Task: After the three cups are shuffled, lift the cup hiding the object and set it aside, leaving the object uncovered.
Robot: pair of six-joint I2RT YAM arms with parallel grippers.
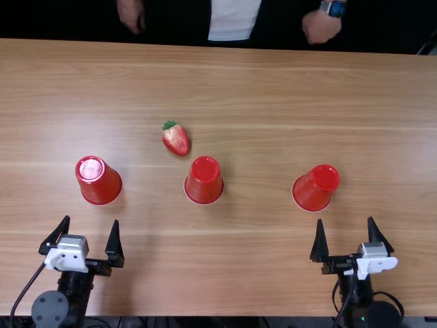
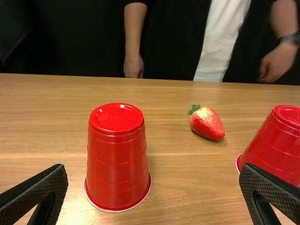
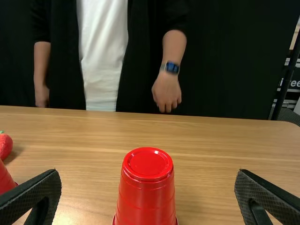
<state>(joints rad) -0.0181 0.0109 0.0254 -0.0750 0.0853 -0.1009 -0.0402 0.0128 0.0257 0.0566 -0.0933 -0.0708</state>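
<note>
Three red cups stand upside down in a row: the left cup [image 1: 97, 180] [image 2: 117, 157], the middle cup [image 1: 204, 180] [image 2: 276, 143] and the right cup [image 1: 316, 186] [image 3: 147, 187]. A toy strawberry [image 1: 176, 139] [image 2: 206, 123] lies uncovered on the table just beyond and left of the middle cup. My left gripper [image 1: 87, 239] is open near the front edge, in front of the left cup. My right gripper [image 1: 347, 239] is open in front of the right cup. Neither holds anything.
The wooden table [image 1: 273, 89] stretches wide behind the cups. A person stands at the far edge, hands [image 1: 319, 26] off the table.
</note>
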